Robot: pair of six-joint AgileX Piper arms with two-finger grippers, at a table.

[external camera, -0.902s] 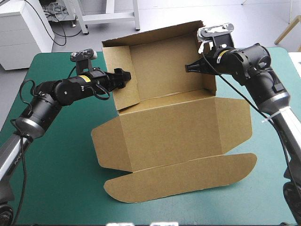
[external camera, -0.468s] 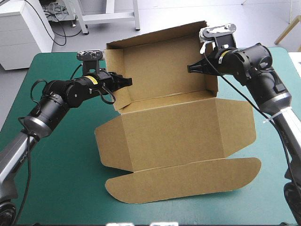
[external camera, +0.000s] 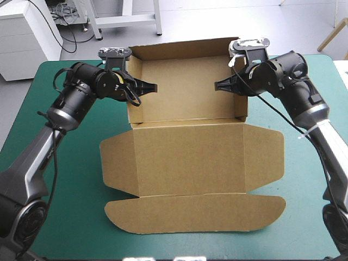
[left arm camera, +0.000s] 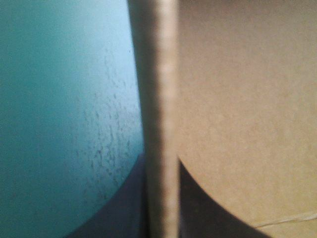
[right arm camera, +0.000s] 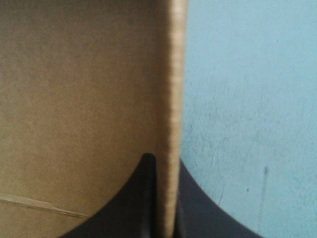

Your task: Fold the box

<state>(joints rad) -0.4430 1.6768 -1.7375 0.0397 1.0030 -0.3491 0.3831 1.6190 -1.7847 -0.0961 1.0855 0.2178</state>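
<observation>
The brown box (external camera: 187, 157) is held up above the middle of the table. Its back wall (external camera: 185, 81) and both side walls are raised, and the wide front panels with the rounded flap (external camera: 193, 213) reach toward the near edge. My left gripper (external camera: 150, 87) is shut on the left side wall (external camera: 134, 103), one black finger inside and one outside. The left wrist view has the board's edge (left arm camera: 166, 89) running between the fingers (left arm camera: 161, 203). My right gripper (external camera: 219, 85) is shut on the right side wall (external camera: 243, 106). Its wrist view shows that wall's edge (right arm camera: 171, 89) pinched between the fingers (right arm camera: 166, 201).
The teal-green cover (external camera: 70, 179) shows to the left and right of the box and in a strip along the near edge. Both arms reach in from the left and right sides of the table.
My left gripper has shut on the left side wall. The box has turned square to the table with that wall upright. The right gripper has kept its grip.
</observation>
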